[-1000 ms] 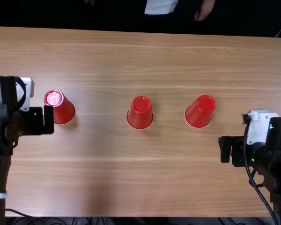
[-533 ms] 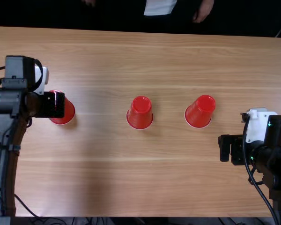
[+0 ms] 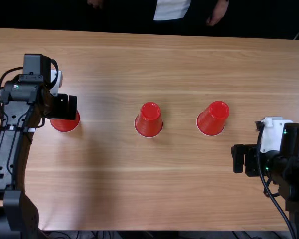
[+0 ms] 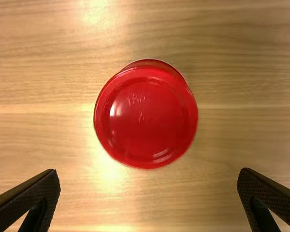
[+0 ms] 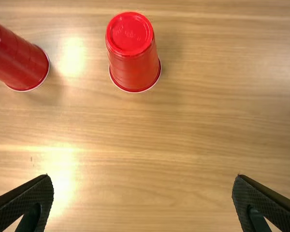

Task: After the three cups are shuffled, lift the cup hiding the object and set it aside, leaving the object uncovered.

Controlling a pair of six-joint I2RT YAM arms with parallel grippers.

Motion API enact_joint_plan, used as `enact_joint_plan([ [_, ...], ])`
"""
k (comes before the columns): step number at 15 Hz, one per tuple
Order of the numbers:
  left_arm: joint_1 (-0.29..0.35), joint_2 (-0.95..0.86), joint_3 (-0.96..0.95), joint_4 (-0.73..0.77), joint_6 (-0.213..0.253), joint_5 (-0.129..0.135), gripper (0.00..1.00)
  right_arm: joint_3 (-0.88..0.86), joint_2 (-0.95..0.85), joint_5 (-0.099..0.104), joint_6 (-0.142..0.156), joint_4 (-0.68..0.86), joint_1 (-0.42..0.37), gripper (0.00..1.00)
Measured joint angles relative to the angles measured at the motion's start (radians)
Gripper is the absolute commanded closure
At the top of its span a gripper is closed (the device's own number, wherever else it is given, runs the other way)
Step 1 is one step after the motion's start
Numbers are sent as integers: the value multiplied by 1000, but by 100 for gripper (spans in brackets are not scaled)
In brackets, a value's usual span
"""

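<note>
The wooden table (image 3: 149, 59) was the big thing, with the left arm (image 3: 15, 144) reaching in over its left side. Three upside-down red cups stood in a row: left cup (image 4: 146, 113), middle cup (image 3: 149, 119), right cup (image 3: 213, 118). The left gripper (image 4: 146, 181) hung right above the left cup, fingers spread wide. The right gripper (image 5: 142, 183) sat near the right cup, spread wide too, holding nothing.

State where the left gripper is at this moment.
In the top view, the open left gripper hovers directly above the leftmost red cup, left of the middle cup.
</note>
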Motion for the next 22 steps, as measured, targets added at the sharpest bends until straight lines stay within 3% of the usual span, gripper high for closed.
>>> enact_joint_plan([
  [10, 0, 162, 61, 49, 0, 0, 0, -1, 0, 0, -1, -4, -10, 0],
  [11, 0, 166, 65, 48, 0, 0, 10, -1, 0, 1, 0, -7, -24, 0],
  [13, 0, 189, 78, 44, 0, 0, 47, -1, 0, 0, -1, -11, -28, 0],
  [14, 0, 202, 78, 39, 0, 0, 60, -1, 0, 0, -1, -13, -28, 0],
  [16, 0, 212, 78, 29, 0, 0, 76, -1, 0, 0, -1, -13, -28, 0],
  [17, 0, 212, 78, 17, 0, 0, 82, -1, 0, 0, 0, -13, -28, 0],
  [22, 0, 183, 77, 3, -2, 1, 82, -1, 0, 0, -1, -9, -28, 0],
])
